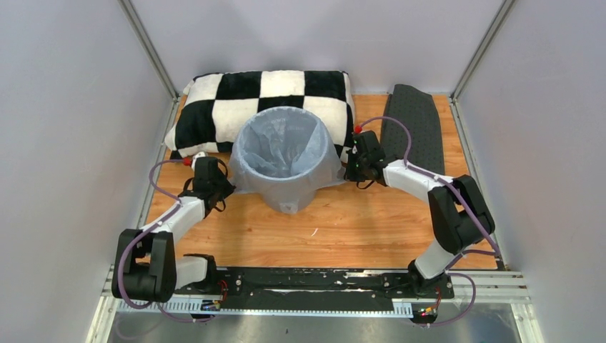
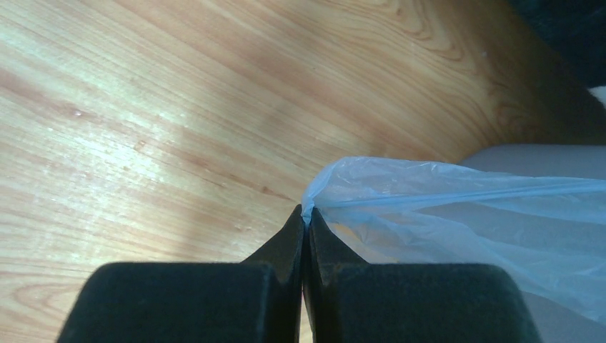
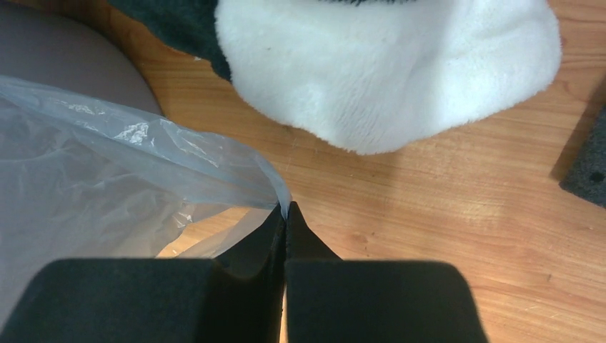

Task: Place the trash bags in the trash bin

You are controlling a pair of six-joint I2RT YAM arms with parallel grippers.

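The thin, translucent pale blue-grey plastic trash bag (image 1: 284,143) lines the round, tapered grey plastic trash bin (image 3: 57,43). Its mouth is folded over the rim and hangs down the outer wall. The bin stands mid-table on the wooden table (image 1: 371,229). The left gripper (image 2: 306,214), at the bin's eight o'clock, pinches a corner of the bag's edge between closed jaws. The right gripper (image 3: 286,209), at three o'clock, clamps the opposite edge the same way. A black-and-white checkered plush pillow (image 1: 214,107) lies at twelve o'clock, and a dark grey textured mat (image 1: 418,125) at two o'clock.
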